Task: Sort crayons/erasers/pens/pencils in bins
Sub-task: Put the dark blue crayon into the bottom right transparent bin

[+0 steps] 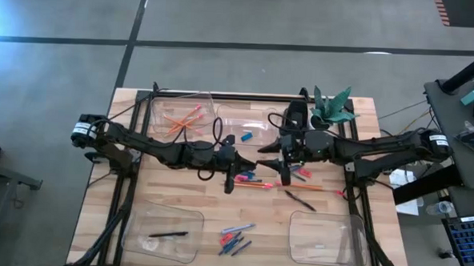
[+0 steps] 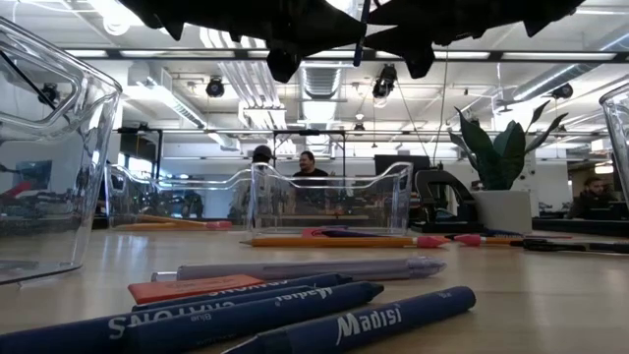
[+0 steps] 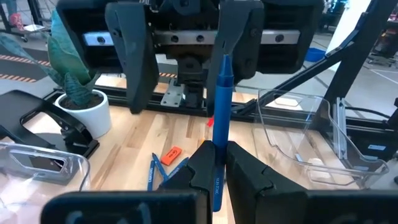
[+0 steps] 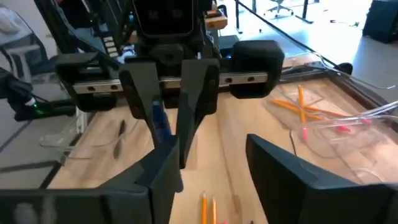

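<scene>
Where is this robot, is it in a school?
Probably a big open office or lab, not a school: bare ceiling ducts, people at desks behind the wooden table, and a potted plant.

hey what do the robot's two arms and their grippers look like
Both arms are dark, jointed and slim, each with a white band near its base and black cables alongside. The left gripper and right gripper each have two flat black fingers on a metal rail with screws.

light: bright, even; ceiling lamps [image 2: 385, 85] lit in low view
glare: pale sheen on floor [image 1: 33, 28], high view; window glow blown out in right wrist view
shadows: soft, faint under arms
silhouette: arms black vs ceiling, low view
blur: near crayons [image 2: 295, 313] soft; right wrist view smeared
</scene>
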